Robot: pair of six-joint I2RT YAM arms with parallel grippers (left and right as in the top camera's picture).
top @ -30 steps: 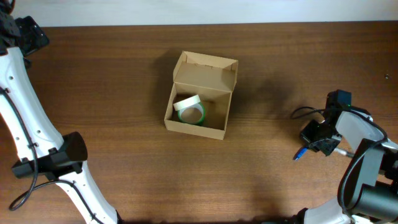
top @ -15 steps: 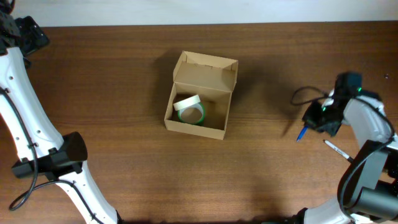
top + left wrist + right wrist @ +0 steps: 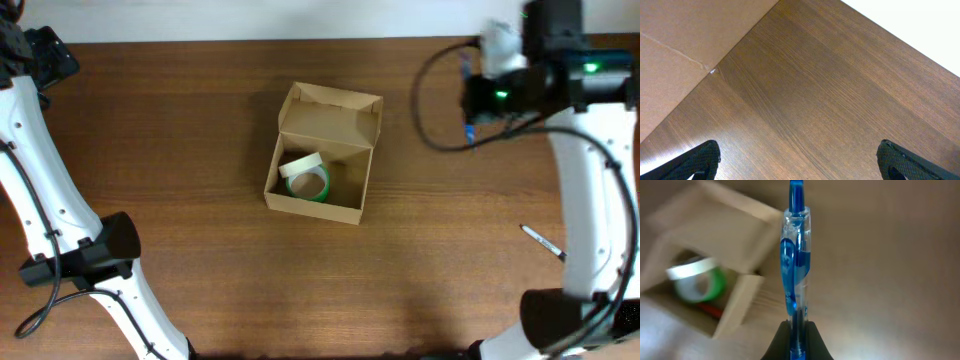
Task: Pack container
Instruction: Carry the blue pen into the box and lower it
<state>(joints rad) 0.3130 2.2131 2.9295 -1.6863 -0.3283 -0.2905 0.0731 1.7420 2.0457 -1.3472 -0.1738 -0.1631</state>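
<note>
Tan cardboard: the container (image 3: 315, 205) sits near the middle of the wooden table (image 3: 180, 120). Its flap lid (image 3: 330, 118) stands open on the far side and its mouth faces up. Inside, towards the left, a green tape roll (image 3: 306, 184) lies with a white tape roll (image 3: 300, 163) against it. A red object lies on the right part of the floor.

The right gripper (image 3: 797, 339) is clamped on a blue pen (image 3: 795, 265) near its middle, with the barrel projecting on both sides. It is held high, to the right of the container and well apart from it. The left gripper (image 3: 800, 162) is spread wide with nothing between its fingers, over bare wood at the far left.

Judgement: the step in hand is carrying the pen to the container. To do it well, bring the pen over the right part and tip it to lie along the longer inner span. Sink it below the rim before letting go.

The raised lid blocks the far side, so entry from the right or front looks clearer. The table between gripper and container is open. A second pen (image 3: 540, 240) lies well to the right, off that path.
</note>
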